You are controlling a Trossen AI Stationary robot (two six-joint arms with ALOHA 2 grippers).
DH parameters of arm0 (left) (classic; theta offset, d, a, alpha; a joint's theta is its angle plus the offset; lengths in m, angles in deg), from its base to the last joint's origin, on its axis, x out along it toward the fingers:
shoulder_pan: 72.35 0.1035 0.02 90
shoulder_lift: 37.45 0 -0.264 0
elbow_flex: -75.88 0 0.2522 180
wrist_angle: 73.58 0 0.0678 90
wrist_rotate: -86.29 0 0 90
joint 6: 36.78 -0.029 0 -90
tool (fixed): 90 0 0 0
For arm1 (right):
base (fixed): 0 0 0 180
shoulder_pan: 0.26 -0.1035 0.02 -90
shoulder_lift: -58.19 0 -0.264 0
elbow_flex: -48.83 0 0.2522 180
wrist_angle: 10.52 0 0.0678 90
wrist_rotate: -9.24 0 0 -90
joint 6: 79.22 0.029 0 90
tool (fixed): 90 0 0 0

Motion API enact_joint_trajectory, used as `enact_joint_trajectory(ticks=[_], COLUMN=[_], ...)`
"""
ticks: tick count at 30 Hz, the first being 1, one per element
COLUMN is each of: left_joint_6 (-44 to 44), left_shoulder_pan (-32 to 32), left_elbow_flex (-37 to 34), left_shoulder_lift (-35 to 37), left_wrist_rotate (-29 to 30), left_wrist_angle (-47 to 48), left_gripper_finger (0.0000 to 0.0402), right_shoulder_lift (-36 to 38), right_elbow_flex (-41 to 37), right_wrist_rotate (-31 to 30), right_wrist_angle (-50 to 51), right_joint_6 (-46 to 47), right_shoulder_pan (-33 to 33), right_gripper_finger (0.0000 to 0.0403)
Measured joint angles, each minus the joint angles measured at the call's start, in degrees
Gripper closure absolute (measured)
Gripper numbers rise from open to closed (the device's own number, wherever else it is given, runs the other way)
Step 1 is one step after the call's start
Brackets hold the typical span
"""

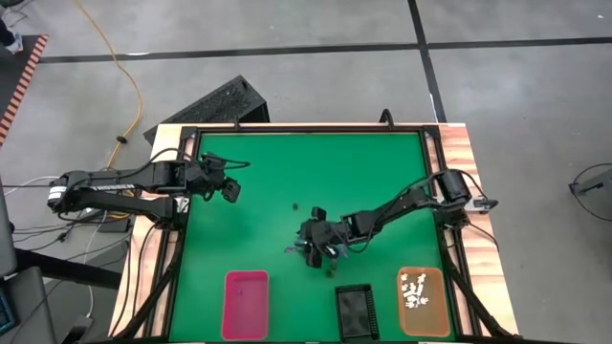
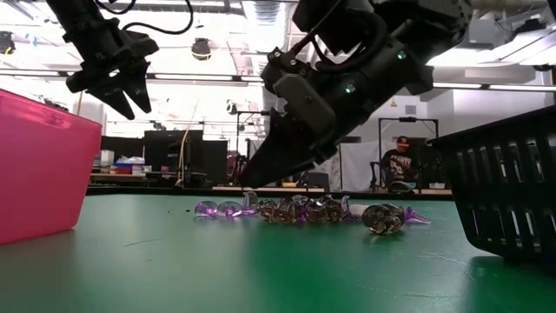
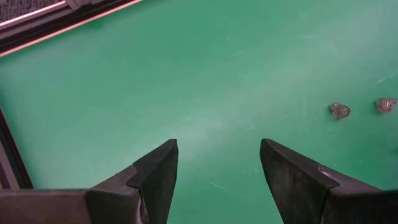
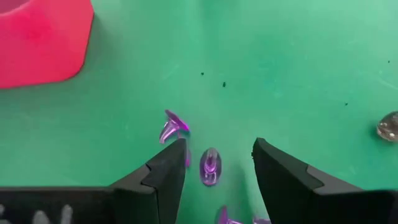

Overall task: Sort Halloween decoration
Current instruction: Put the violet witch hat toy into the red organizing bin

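**Purple trinkets under the open right gripper**

A cluster of purple trinkets [image 2: 304, 210] lies mid-desk on the green desk [image 1: 287, 172], between the pink tray [image 1: 245, 304] and black tray [image 1: 353, 311]. White trinkets [image 1: 416, 291] fill the orange tray [image 1: 423, 302]. The right gripper [image 4: 214, 163], jaws apart, straddles one purple trinket [image 4: 209, 167]. The left gripper [image 3: 217, 180] hovers open, well apart.

Both arms are dark, near-black, built of slim jointed links. The left arm [image 1: 115, 186] carries a white marking near its outer end at nine o'clock, with black cables looping over its wrist. The right arm [image 1: 402, 205] has a pale grey block at three o'clock. Each gripper's fingers [image 3: 155, 180] are matte black wedges tapering to blunt tips.
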Motion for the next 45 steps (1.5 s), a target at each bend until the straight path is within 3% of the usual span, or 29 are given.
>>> enact_joint_trajectory(ticks=[17,32,45], left_joint_6=[-0.09,-0.11,-0.13], left_shoulder_pan=[0.00,0.00,0.00], left_elbow_flex=[-0.09,-0.09,-0.09], left_shoulder_lift=[0.02,0.00,0.02], left_wrist_rotate=[0.41,0.57,0.74], left_wrist_angle=[0.09,0.11,0.11], left_gripper_finger=[0.0183,0.0183,0.0183], right_shoulder_lift=[-1.49,-1.64,-1.70], right_elbow_flex=[-0.02,-0.02,-0.02], right_wrist_rotate=[2.95,3.56,6.27], right_wrist_angle=[-0.64,-0.92,-0.84], right_joint_6=[-1.07,-1.46,-1.46], right_shoulder_pan=[1.25,1.43,1.39], right_gripper_finger=[0.0199,0.0251,0.0323])
